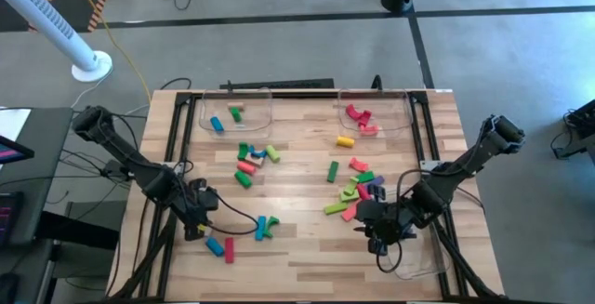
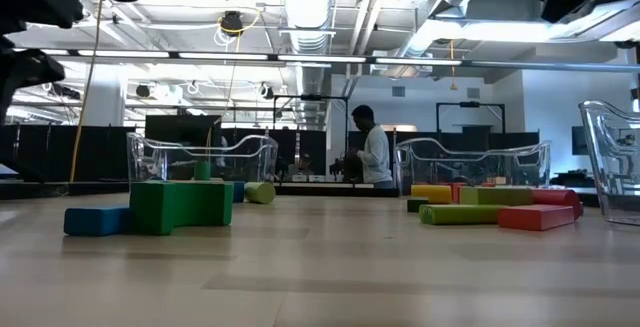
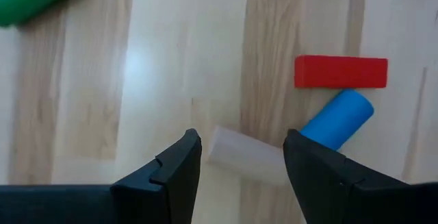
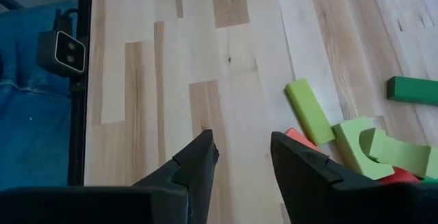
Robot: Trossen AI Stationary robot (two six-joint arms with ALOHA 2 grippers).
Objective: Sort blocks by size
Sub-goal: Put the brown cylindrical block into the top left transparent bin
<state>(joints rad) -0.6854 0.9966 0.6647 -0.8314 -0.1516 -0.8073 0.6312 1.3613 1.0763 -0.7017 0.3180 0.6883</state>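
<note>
Coloured blocks lie loose on the wooden table (image 1: 297,248), in one group mid-left (image 1: 251,160) and another mid-right (image 1: 358,192). My left gripper (image 1: 201,217) hangs open near the front left. A pale tan cylinder (image 3: 243,157) lies on the table between its fingers (image 3: 241,142). A red bar (image 3: 340,72) and a blue cylinder (image 3: 339,120) lie just beyond. My right gripper (image 1: 376,237) stands open at the front right over bare wood (image 4: 243,142), beside a light green bar (image 4: 309,111) and green arches (image 4: 373,145). My left gripper has the tan cylinder lying slantwise in the gap between its fingers. One end (image 3: 217,142) stops short of one finger. The other end runs behind the other finger (image 3: 308,162), and I cannot tell whether that finger touches it.
Two clear trays stand at the far edge: the left (image 1: 234,109) holds a blue and a green block, the right (image 1: 375,111) holds red and pink ones. A third clear tray (image 1: 420,262) sits at the near right corner. A person (image 2: 372,157) stands beyond the table.
</note>
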